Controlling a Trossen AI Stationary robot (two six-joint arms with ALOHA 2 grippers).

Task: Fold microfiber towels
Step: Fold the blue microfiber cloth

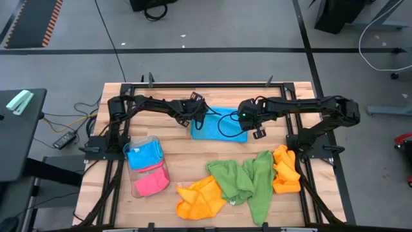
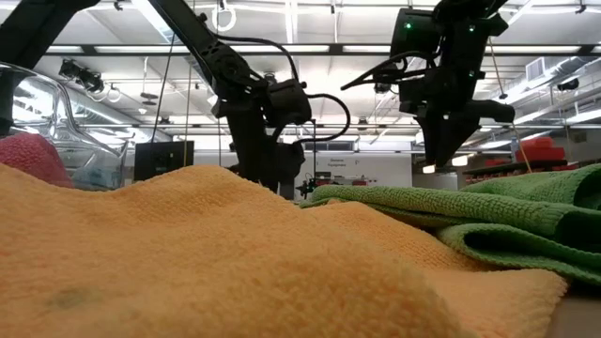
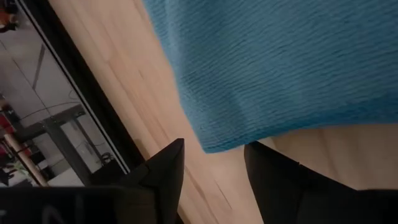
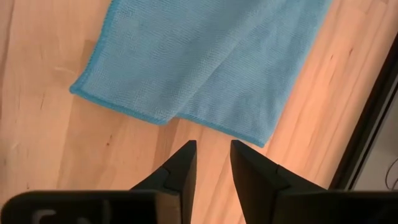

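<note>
Sky-blue microfiber towel (image 1: 219, 126) lies folded at table's far centre. Left gripper (image 3: 214, 165) open at its left edge, empty; right gripper (image 4: 212, 163) narrowly apart above right edge, apparently empty. No readable writing.

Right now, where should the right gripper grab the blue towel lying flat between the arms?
Probably at the near hem of the blue towel, where a doubled layer overlaps and leaves a small lip. Come straight down with the right gripper, its fingers open and empty just off that edge. The left gripper hangs open at the opposite edge.
</note>
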